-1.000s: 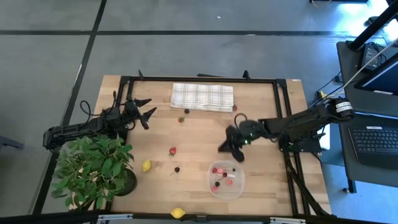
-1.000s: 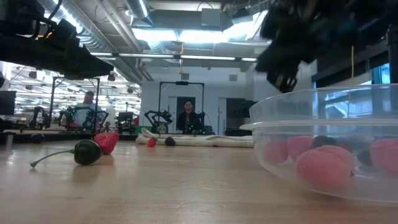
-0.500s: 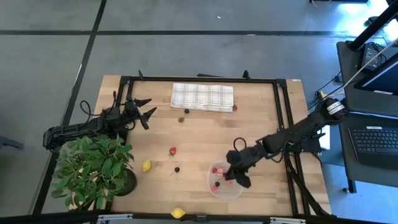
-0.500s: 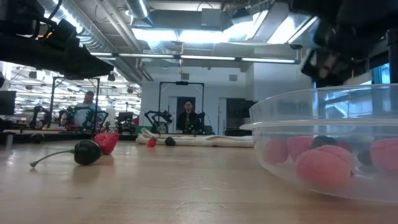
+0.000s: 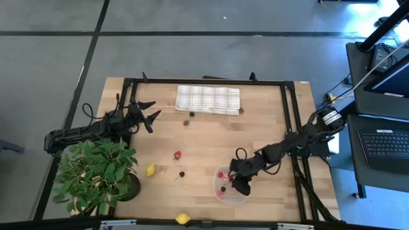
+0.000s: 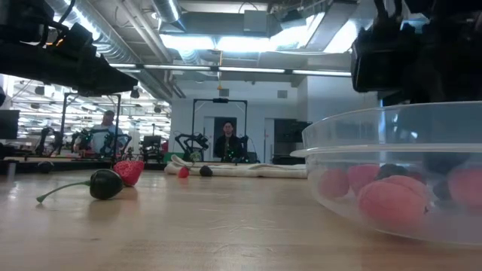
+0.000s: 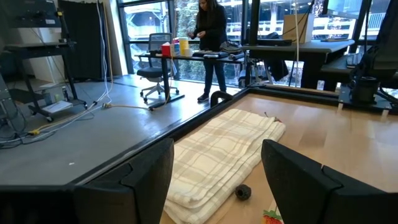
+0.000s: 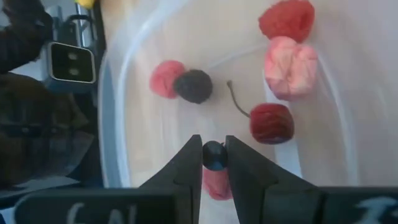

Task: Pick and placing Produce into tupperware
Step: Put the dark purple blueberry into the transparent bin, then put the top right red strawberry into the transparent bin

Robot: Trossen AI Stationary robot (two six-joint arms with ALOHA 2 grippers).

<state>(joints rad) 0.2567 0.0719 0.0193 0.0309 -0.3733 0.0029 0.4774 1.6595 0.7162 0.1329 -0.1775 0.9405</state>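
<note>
Over the tupperware [image 5: 225, 191], right gripper [image 8: 214, 163] now lowered, pinching dark berry [image 8: 214, 155].

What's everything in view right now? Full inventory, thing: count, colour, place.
tub: 1, clear, near edge of the table, right of centre
berries in tub: at least 5, red, pink and dark
held berry: 1, dark, over the tub
loose berries: 5 visible, red and dark, two mid-table, three by the cloth
lemons: 2, yellow, one beside the plant, one at the near edge
cloth: 1, white-grey check, far edge
plant: 1, green, near left corner
table: 1, light wood
left pincer: open, idle near the far left corner
right pincer: shut on the held berry, inside the tub
</note>
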